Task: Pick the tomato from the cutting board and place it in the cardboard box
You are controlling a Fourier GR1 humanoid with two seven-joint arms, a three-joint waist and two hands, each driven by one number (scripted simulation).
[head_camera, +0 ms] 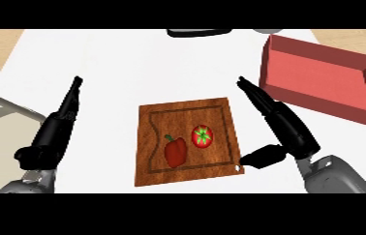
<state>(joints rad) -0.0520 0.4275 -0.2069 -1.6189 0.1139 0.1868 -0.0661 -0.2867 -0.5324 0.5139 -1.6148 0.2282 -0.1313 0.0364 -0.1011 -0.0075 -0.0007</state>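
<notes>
- The tomato (203, 136) lies on the cutting board (187, 114), in the right half of its grooved inner field, with its green stalk end facing up.
- A red pepper (175, 151) lies just beside the tomato on its left, a little lower on the board.
- The cutting board rests on the white bench (143, 69), near the middle of the view.
- The reddish box (314, 79) sits at the bench's upper right, well apart from the tomato, with its open inside showing.
- The right robot hand (282, 127) hangs just beside the board's right edge, fingers straight and pointing away, thumb spread near the board's lower right corner; it holds nothing.
- The left robot hand (55, 127) is at the view's left, well apart from the board, fingers straight, holding nothing.
- A dark object (199, 32) lies at the bench's far edge.
</notes>
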